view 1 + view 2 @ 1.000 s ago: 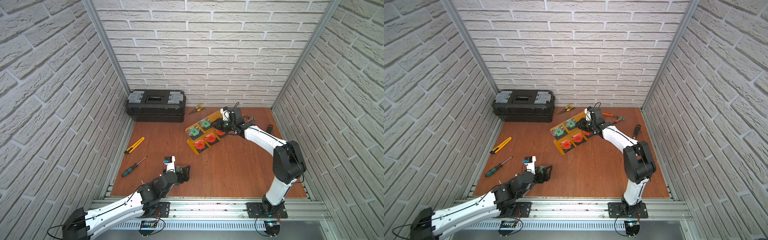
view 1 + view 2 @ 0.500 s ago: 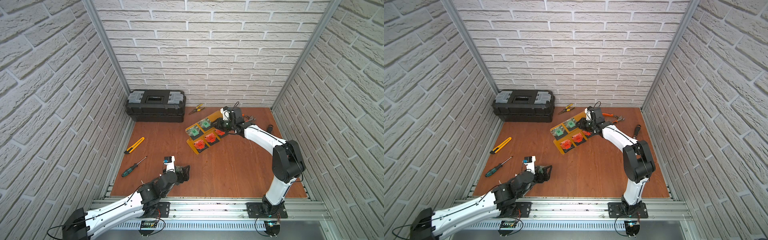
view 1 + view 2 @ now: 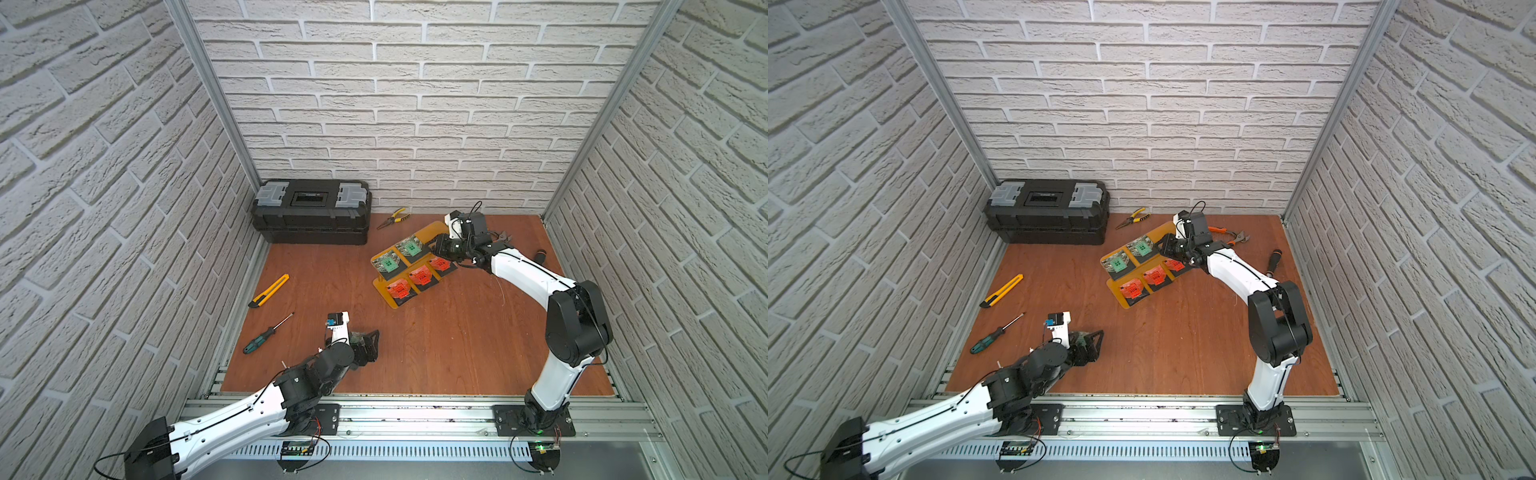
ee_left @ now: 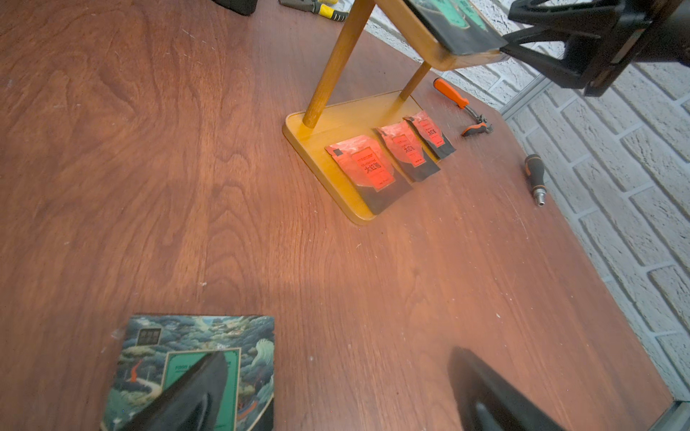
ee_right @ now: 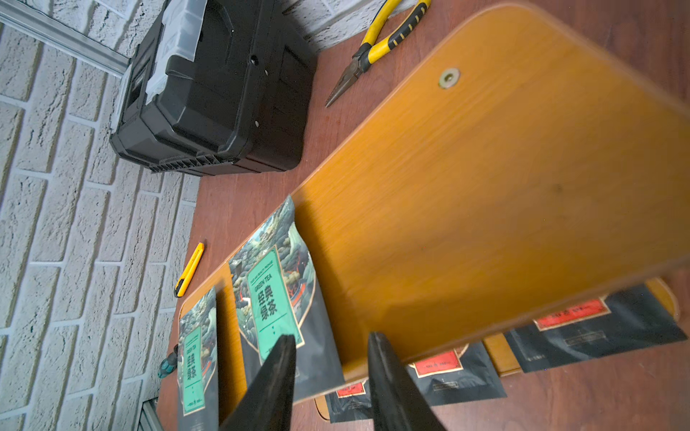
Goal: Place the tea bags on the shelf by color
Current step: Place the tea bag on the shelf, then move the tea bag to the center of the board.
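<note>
Clock on the table [image 4: 336, 261] as in a top view, 12 = back wall. Shelf [image 3: 386, 293] at 1 o'clock, toolbox [image 3: 311, 210] at 11.

Bottom tier: 3 red bags [image 4: 367, 166] in a row. Top tier: 2 green bags [image 5: 272, 287] side by side at its 8 o'clock end, 2 o'clock end bare. 3rd green bag [image 4: 194, 336] flat on table at 7 o'clock, well apart from shelf.

R gripper [image 5: 330, 336] at top tier's rim, jaws part-open, nothing seen clamped btw them. One finger overlaps the nearer green bag's dark end. L gripper [image 4: 339, 352] low over table, jaws wide open, empty. One finger over 3rd green bag, other over bare wood beside it.

Judged: 5 of 6 sorted, last green to go.

Risks:
- R finger sits v close to nearer green bag, which lies right at the rim. A sideways or low pull-out could drag it off the top tier onto the reds.
- L jaws off-centre on 3rd green bag. Closing as is prob pushes the flat sachet along the wood, no pinch. Needs re-centring and an edge grab.
- Thin bag may fold or slip mid-carry if held by a corner.
- Free spot is at the 2 o'clock end, right where R arm is. If R stays, L risks an arm clash or a knock that shakes bags loose.
- Light shelf could shift if a plate gets bumped
</note>
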`<state>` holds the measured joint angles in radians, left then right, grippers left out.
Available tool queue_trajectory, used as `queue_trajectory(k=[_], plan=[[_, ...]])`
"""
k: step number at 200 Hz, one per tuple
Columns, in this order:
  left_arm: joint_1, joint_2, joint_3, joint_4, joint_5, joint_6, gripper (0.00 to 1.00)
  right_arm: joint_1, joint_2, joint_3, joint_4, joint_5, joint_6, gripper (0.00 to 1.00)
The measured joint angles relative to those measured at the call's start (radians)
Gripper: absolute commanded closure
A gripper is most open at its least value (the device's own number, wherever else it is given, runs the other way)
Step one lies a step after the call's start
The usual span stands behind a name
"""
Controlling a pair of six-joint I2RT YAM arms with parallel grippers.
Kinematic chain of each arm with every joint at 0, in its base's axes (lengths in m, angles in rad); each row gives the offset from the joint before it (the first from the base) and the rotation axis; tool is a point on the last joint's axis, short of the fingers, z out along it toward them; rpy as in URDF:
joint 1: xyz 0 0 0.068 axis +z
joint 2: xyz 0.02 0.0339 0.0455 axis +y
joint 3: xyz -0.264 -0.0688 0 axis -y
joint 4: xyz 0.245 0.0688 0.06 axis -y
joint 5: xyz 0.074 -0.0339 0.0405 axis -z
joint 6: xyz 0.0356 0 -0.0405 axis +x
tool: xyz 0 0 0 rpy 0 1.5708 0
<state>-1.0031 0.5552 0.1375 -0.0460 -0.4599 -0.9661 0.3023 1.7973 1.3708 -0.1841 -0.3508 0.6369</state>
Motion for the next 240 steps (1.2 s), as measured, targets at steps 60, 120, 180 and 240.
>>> queue_trajectory(k=[60,120,180,240], plan=[[0.001,0.002,0.017,-0.09,-0.015,-0.008,0.02,-0.005,-0.167,-0.119,-0.037,0.016,-0.043,0.56],[0.003,0.058,0.024,-0.152,-0.035,-0.053,0.02,-0.005,-0.373,-0.337,-0.056,-0.02,-0.1,0.29],[0.008,0.169,0.069,-0.188,-0.053,-0.09,0.02,0.003,-0.524,-0.534,-0.123,-0.058,-0.121,0.22],[0.019,0.235,0.074,-0.191,-0.06,-0.105,0.02,0.09,-0.586,-0.722,-0.117,-0.07,-0.1,0.22]])
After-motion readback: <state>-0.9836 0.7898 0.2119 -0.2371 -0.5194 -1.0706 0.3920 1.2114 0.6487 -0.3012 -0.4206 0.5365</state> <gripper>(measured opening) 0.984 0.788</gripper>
